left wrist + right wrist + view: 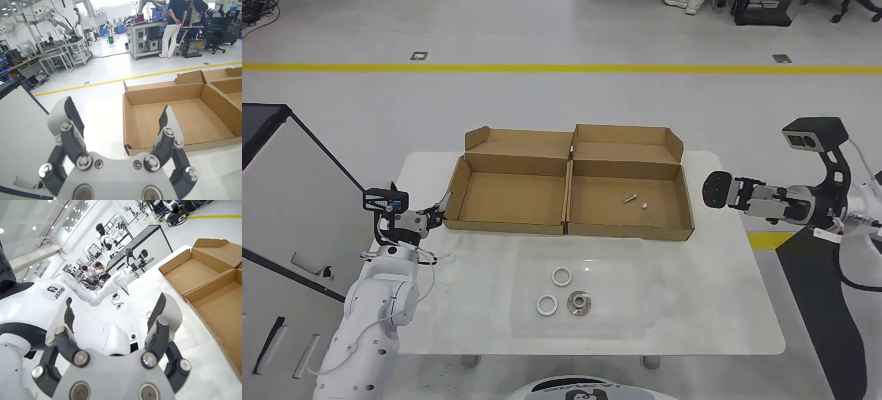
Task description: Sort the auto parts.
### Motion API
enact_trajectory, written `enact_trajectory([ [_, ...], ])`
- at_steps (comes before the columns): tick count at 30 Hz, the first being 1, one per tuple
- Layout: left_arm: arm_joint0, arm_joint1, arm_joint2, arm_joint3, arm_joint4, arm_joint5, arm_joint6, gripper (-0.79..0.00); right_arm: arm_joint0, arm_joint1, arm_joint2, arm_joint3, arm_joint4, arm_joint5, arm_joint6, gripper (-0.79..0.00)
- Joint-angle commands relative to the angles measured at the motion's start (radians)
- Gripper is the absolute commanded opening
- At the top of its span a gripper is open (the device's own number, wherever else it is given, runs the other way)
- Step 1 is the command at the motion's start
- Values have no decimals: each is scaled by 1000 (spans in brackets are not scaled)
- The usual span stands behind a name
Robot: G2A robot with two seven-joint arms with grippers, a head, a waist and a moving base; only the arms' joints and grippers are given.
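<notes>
Bright workshop hall
A yellow line [562, 68] crossed the pale floor [542, 100]; workbenches [62, 55] and black office chairs [215, 36] stood beyond.

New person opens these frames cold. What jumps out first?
Two open cardboard boxes sit side by side on the far half of the table: the left box, and the right box with a small bolt and a white piece inside. Nearer the robot, a clear tray holds two white rings and a round metal part. The left gripper and right gripper are open at the table's two ends.
</notes>
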Motion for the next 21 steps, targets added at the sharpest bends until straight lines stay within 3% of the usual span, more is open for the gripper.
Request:
enact_trajectory([
  [1, 0, 0, 0, 0, 0, 0, 0, 0, 0, 0, 0, 0, 0, 0, 0, 0],
  [5, -1, 0, 1, -2, -4, -4, 1, 0, 0, 0, 0, 0, 0, 0, 0, 0],
  [8, -2, 4, -14, -42, 19, -58, -21, 0, 0, 0, 0, 0, 0, 0, 0, 0],
  [21, 27, 29, -29, -404, 154, -350, -452, 0, 0, 0, 0, 0, 0, 0, 0, 0],
])
